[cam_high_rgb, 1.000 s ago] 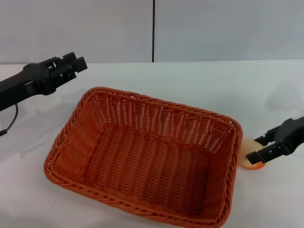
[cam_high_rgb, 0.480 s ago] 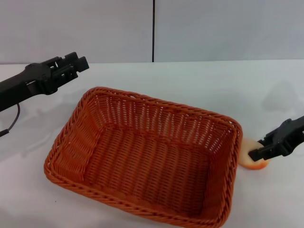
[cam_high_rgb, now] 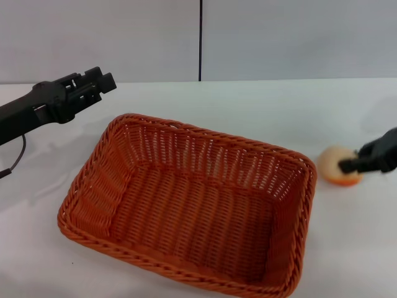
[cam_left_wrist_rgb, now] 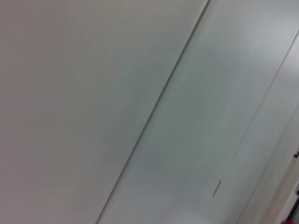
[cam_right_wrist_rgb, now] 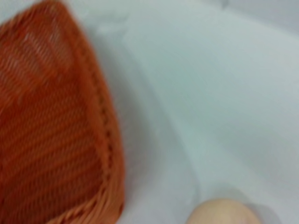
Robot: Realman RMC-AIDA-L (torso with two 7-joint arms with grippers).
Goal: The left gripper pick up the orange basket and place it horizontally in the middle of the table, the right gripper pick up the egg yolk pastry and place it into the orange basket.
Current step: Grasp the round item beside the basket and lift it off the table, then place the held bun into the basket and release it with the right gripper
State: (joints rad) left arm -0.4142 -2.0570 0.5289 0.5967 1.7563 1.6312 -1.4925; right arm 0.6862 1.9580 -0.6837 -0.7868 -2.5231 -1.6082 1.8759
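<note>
The orange basket point(cam_high_rgb: 186, 205) lies level in the middle of the white table point(cam_high_rgb: 260, 112), its long side slanting from back left to front right, and it is empty. Its corner also fills one side of the right wrist view, where the basket point(cam_right_wrist_rgb: 56, 116) lies close to the pastry. The egg yolk pastry point(cam_high_rgb: 332, 162) hangs just right of the basket's right rim, off the table, with my right gripper point(cam_high_rgb: 348, 165) shut on it. The right wrist view catches only the pastry's pale top point(cam_right_wrist_rgb: 224, 212). My left gripper point(cam_high_rgb: 102, 81) hovers open behind the basket's back left corner, clear of it.
A grey wall with a dark vertical seam point(cam_high_rgb: 200, 40) backs the table. The left wrist view shows only that wall. The left arm's thin cable point(cam_high_rgb: 15, 158) hangs at the left edge.
The right gripper has closed on the egg yolk pastry and raised it from the table beside the basket's right rim. The left arm and the basket have stayed put.
</note>
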